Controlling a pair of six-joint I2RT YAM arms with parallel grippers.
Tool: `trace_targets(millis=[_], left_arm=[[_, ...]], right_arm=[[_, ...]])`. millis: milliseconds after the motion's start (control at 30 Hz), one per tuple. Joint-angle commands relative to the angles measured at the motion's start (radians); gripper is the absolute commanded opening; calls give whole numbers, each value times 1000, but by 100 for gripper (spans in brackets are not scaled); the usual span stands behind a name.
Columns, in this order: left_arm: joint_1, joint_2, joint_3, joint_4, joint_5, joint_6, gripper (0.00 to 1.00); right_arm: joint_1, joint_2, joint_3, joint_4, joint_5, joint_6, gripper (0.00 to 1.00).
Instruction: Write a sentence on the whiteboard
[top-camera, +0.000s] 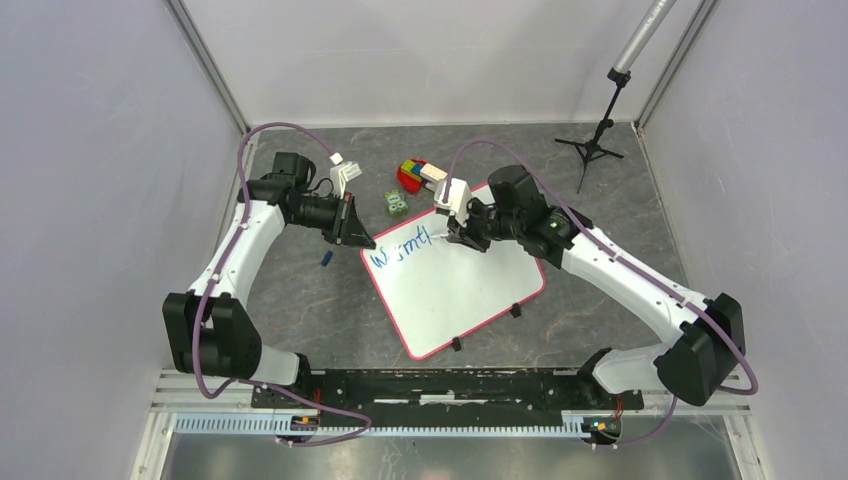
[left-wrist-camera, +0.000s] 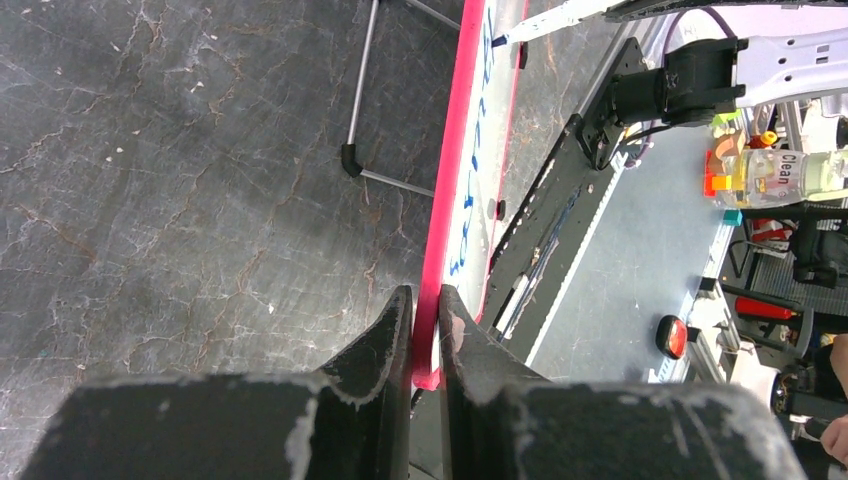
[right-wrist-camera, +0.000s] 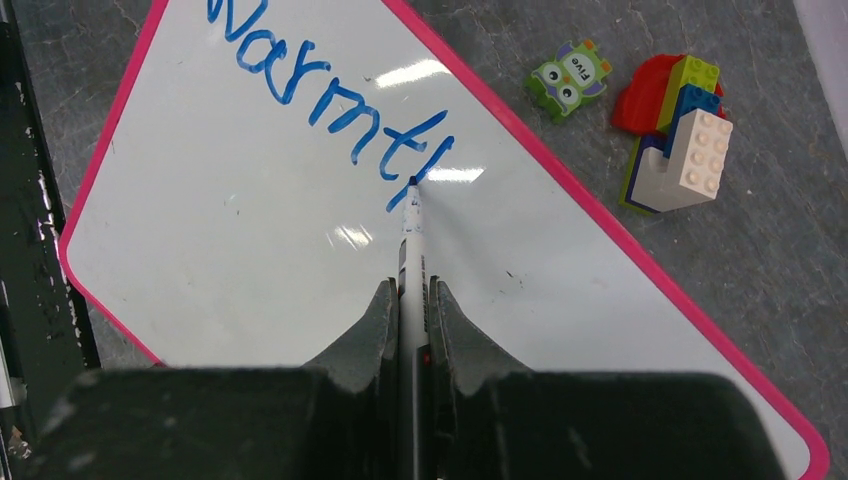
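The whiteboard (top-camera: 455, 290) with a pink-red rim lies tilted on the grey table. Blue lettering (top-camera: 398, 250) reading "Warmt" plus one more stroke runs along its upper left; it shows large in the right wrist view (right-wrist-camera: 330, 100). My right gripper (right-wrist-camera: 412, 290) is shut on a white marker (right-wrist-camera: 411, 240) whose blue tip touches the board at the last stroke. In the top view the right gripper (top-camera: 458, 232) is over the board's upper edge. My left gripper (left-wrist-camera: 427, 300) is shut on the board's pink rim (left-wrist-camera: 450, 180) at its left corner (top-camera: 362, 245).
A green owl eraser (top-camera: 397, 203) and a stack of toy bricks (top-camera: 418, 175) lie just beyond the board's top edge. A small blue cap (top-camera: 327, 259) lies left of the board. A black tripod stand (top-camera: 596, 140) stands at the back right. Black clips (top-camera: 515, 311) sit on the board's lower edge.
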Motion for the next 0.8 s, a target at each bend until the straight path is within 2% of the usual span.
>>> trace_targets(millis=[0,767], left_arm=[[0,-23,1,18,-28,33,2],[0,-10,4,18,-34,33,2]], right_arm=[[0,31,57,27,32,0,0],[-34,3,32,-1,59,-34,0]])
